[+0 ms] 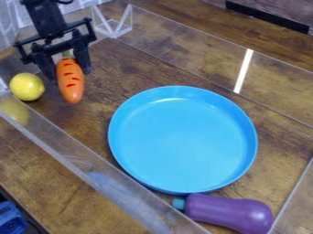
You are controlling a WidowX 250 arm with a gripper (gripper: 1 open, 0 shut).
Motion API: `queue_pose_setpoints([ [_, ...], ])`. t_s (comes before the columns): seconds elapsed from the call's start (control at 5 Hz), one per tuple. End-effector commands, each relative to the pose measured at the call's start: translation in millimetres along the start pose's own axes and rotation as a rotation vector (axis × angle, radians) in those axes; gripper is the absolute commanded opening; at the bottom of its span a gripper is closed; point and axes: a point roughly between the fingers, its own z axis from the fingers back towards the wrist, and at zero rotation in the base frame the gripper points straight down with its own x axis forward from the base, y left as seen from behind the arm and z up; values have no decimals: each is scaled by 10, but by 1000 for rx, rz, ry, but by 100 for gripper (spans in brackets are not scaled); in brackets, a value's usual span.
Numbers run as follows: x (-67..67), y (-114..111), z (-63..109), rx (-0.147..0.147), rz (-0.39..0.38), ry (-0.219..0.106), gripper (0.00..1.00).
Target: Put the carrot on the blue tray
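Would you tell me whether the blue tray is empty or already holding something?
Empty: the blue tray shows only bare blue surface, and the carrot is over at the gripper.

This looks like a lab, or a lab-like test corner, set up as a play kitchen. A black robot arm (49, 18) reaches in at the upper left over a wood-grain desk (128, 69), and clear panels (104, 169) wall off the work area, one running from the left edge down to the bottom. Inside are a blue tray (182, 139) and what look like toy foods: a carrot (70, 82), a yellow lemon (27, 87) and a purple eggplant (230, 213).
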Motion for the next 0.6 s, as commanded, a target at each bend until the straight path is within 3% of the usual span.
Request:
queue_pose_setpoints([
  [0.0,-35,-228,299,-28,-62,-83,0],
  [0.4,-121,-312,300,-39,-76,-68,0],
])
